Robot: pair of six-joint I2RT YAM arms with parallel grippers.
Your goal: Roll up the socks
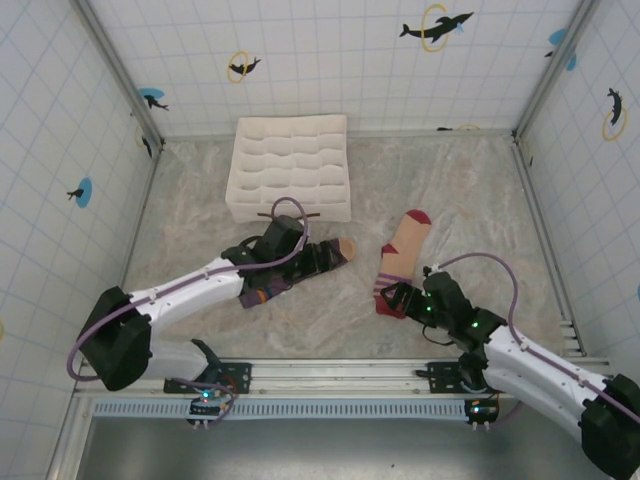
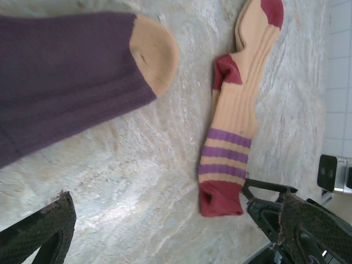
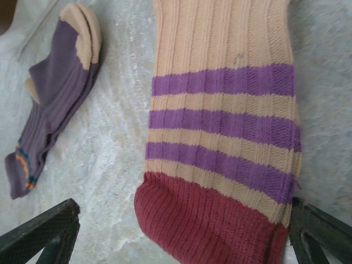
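On the left half of the marble-patterned table [image 1: 200, 230], the ribbed purple fabric sock with a tan toe [image 1: 262, 290] lies flat, its cuff toward the left. Our left gripper [image 1: 322, 256] hangs over the sock near the toe, jaws spread wide and holding nothing. If it closes there, we judge it may pinch only the top layer, so the roll would start loose or skewed.

Right of centre, well apart, lies the beige ribbed sock with a dark red toe and purple-striped cuff [image 1: 405, 250]. Our right gripper [image 3: 181, 220] straddles its red cuff, jaws wide and empty. Pressing down too hard could drag the sock across the smooth table rather than curl it.
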